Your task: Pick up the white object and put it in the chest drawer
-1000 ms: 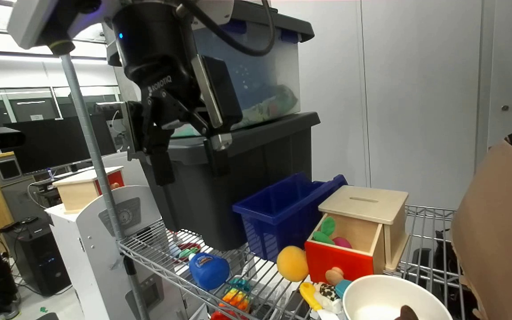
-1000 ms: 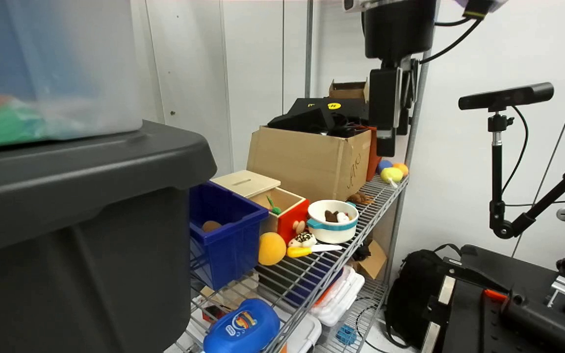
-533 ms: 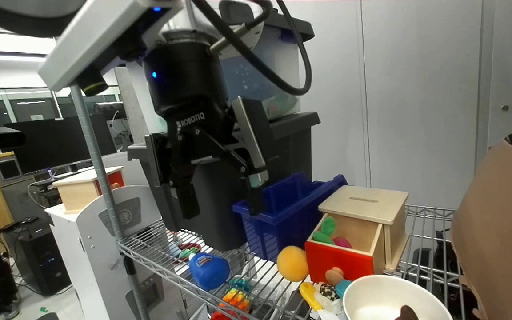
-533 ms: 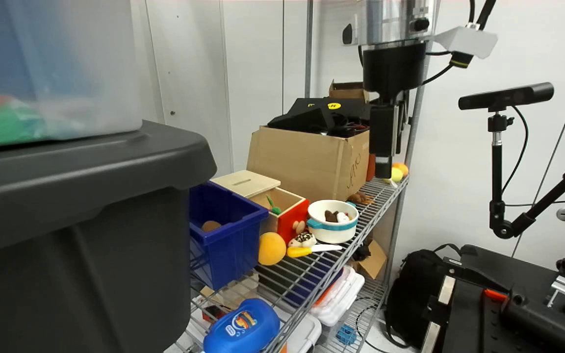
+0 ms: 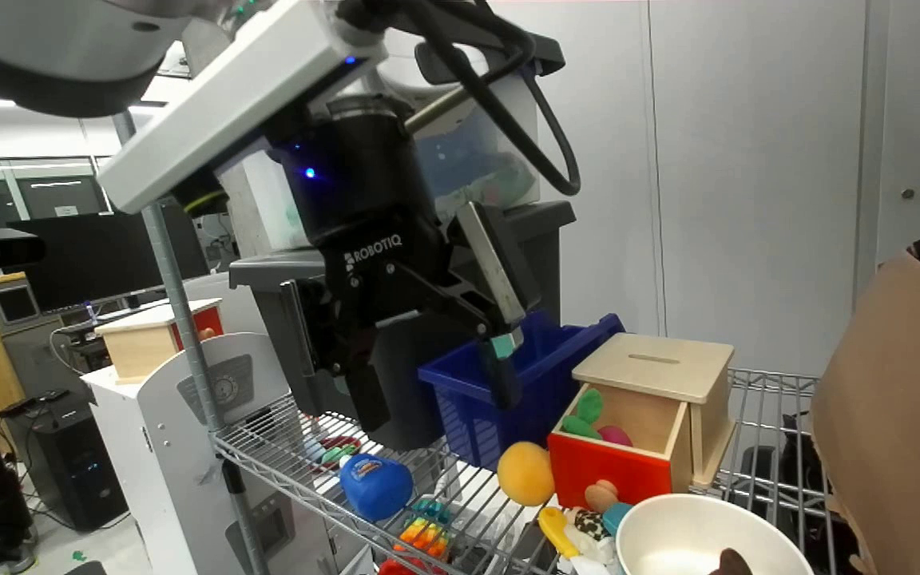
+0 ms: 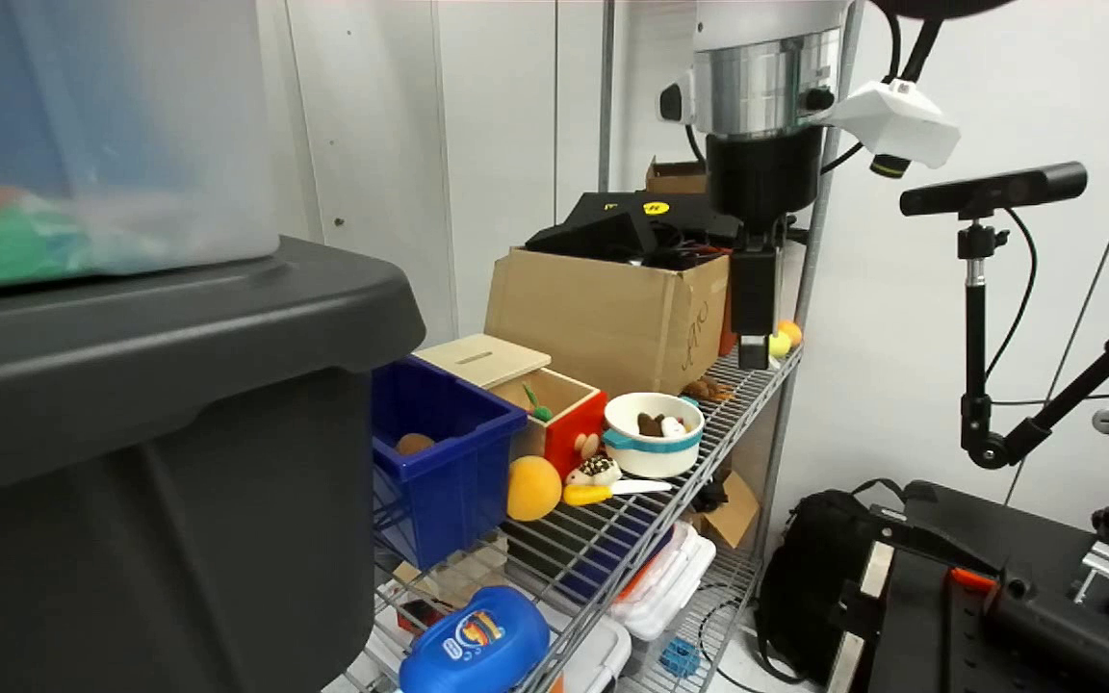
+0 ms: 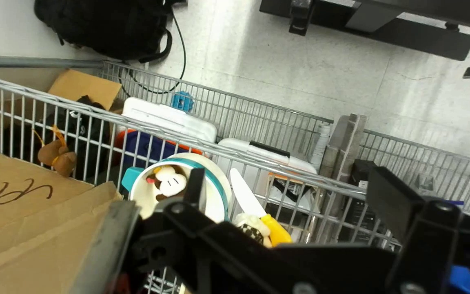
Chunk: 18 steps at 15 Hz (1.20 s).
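— Change noted?
— The black two-fingered gripper [image 5: 440,409] sits lower, nearer the open red-fronted light-wood chest drawer [image 5: 608,463]; jaws apart, nothing held. Approach only, I judge.
— The object?
— Probably the rounded black-speckled white toy [image 6: 594,471] before the drawer.
— Obstructions?
— The yellow-handled white-bladed knife [image 6: 618,489] just beside it; the round white teal-banded pot [image 6: 653,464] near.

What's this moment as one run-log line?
end effector: open, nothing held | chest drawer: open, green-and-pink item inside | white item: in pot
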Each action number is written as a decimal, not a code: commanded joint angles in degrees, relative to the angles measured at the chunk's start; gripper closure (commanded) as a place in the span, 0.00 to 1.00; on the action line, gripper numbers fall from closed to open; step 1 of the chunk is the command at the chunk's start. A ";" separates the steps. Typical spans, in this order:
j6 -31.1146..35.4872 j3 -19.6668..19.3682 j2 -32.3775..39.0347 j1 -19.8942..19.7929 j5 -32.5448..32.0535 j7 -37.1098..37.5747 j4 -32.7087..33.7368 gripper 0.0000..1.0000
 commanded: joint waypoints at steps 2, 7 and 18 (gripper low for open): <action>3.16 -1.07 1.17 -0.39 -3.84 -0.27 0.06 0.00; 8.30 -1.80 2.18 -0.97 -3.13 -1.90 -0.22 0.00; 18.61 -1.98 6.99 -3.26 7.61 -11.80 0.03 0.00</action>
